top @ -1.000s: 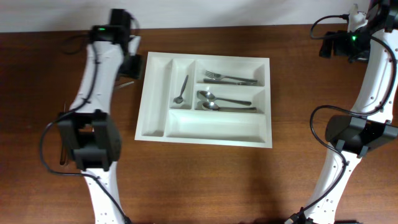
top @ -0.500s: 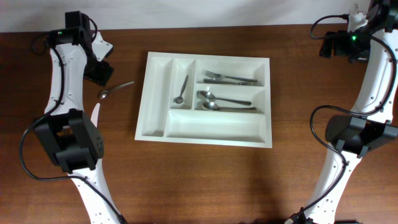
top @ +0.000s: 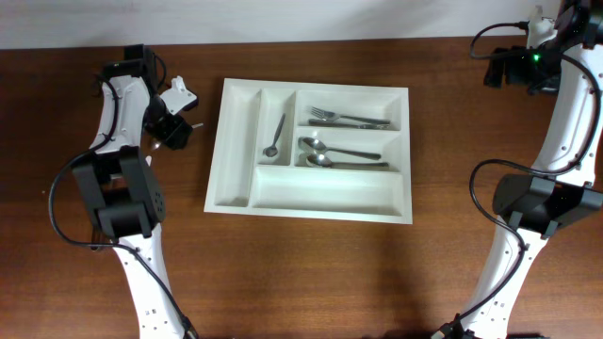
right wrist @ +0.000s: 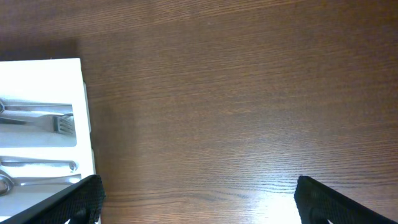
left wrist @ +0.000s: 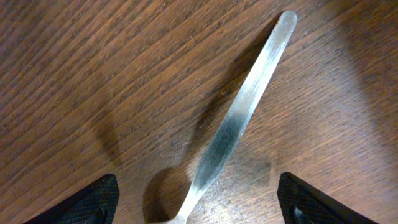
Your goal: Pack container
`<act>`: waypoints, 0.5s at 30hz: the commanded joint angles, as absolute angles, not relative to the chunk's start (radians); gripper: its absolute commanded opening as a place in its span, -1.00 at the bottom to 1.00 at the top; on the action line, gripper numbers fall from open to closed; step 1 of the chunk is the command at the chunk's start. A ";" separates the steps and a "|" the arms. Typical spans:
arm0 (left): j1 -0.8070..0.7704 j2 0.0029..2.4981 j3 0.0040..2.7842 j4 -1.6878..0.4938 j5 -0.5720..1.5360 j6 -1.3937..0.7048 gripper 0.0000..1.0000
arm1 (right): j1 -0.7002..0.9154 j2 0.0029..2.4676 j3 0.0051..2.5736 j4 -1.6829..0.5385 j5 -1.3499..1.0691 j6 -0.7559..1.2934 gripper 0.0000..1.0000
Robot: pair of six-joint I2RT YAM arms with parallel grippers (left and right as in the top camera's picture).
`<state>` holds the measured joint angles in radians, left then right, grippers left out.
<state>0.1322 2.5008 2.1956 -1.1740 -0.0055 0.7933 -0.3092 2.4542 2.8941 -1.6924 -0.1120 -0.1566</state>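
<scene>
Just left of the large white plastic cutlery tray (top: 320, 188), the left gripper (left wrist: 196, 186) hangs with fingers spread wide around a slim silver metal spoon (left wrist: 239, 118). The right gripper (right wrist: 198, 186) is also spread, holding nothing.

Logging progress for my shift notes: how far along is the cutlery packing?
Done: two forks, two spoons and a small spoon lie in the container. In hand: nothing gripped; the left end effector sits open over a loose spoon on the table. Left: grasp and place it. The right end effector is open, idle.
</scene>
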 commanded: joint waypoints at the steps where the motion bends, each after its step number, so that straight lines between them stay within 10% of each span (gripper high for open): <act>1: 0.136 2.519 2.207 -1.170 0.036 0.822 0.59 | -0.315 2.430 2.909 -1.698 -0.103 -0.148 0.97; 4: 0.136 2.519 2.207 -1.171 0.046 0.821 0.39 | -0.315 2.430 2.909 -1.698 -0.103 -0.148 0.97; 8: 0.136 2.519 2.207 -1.182 0.046 0.821 -0.52 | -0.315 2.430 2.909 -1.698 -0.103 -0.148 0.97; 15: 0.136 2.519 2.207 -1.190 0.046 0.797 -0.96 | -0.315 2.430 2.909 -1.698 -0.103 -0.148 0.97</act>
<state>0.1322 2.5023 2.1956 -1.1862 0.0273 0.8104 -0.3092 2.4542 2.8941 -1.6924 -0.1120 -0.1566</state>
